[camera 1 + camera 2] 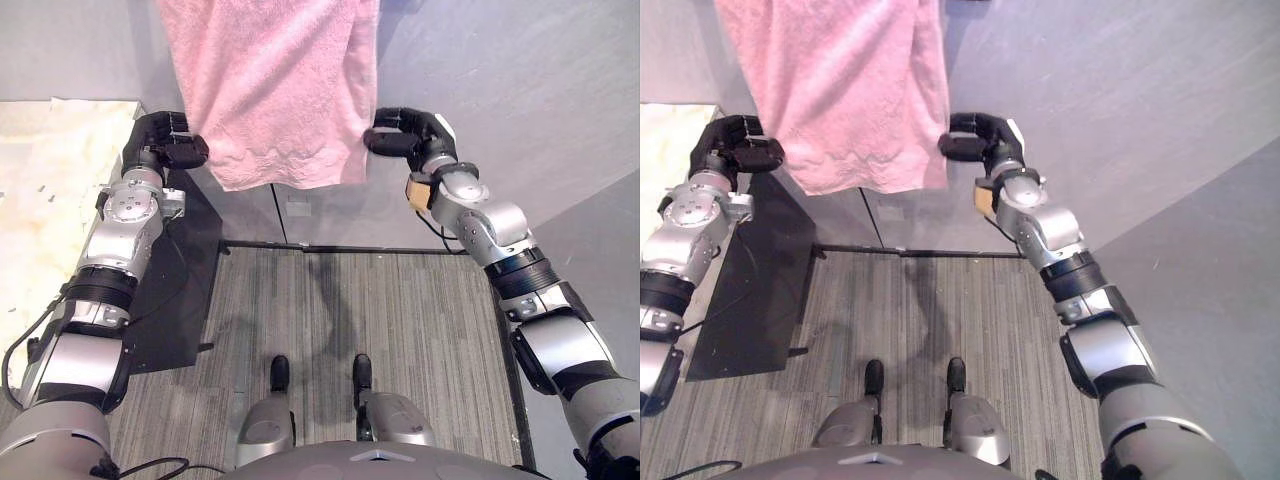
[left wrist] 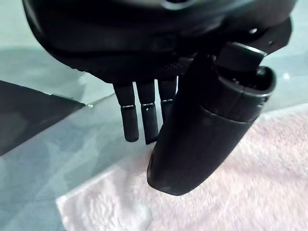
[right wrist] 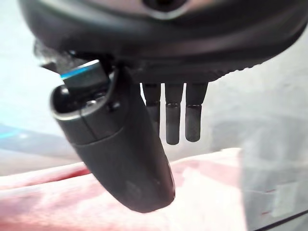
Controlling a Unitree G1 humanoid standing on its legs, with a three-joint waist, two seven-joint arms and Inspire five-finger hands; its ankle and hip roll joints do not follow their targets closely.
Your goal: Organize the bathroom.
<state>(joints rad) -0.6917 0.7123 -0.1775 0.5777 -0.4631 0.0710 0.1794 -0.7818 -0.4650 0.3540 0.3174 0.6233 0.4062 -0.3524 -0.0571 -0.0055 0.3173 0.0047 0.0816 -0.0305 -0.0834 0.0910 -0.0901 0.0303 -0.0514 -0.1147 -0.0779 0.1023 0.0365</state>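
A pink towel point(image 1: 275, 85) hangs flat against the grey wall, its lower edge at about hand height. My left hand point(image 1: 165, 140) is raised at the towel's lower left corner, the thumb tip close to the cloth edge. In the left wrist view its fingers point(image 2: 139, 115) are curled close to the thumb, with the towel point(image 2: 240, 192) past them. My right hand point(image 1: 405, 135) is raised at the towel's right edge. Its fingers point(image 3: 174, 115) are likewise curled, with the towel point(image 3: 202, 187) beyond them.
A dark flat panel point(image 1: 190, 290) leans at the wall's foot on the left. A cream, rough surface point(image 1: 50, 180) lies further left. Grey striped carpet point(image 1: 400, 330) covers the floor below the towel. A small wall plate point(image 1: 298, 208) sits under the towel.
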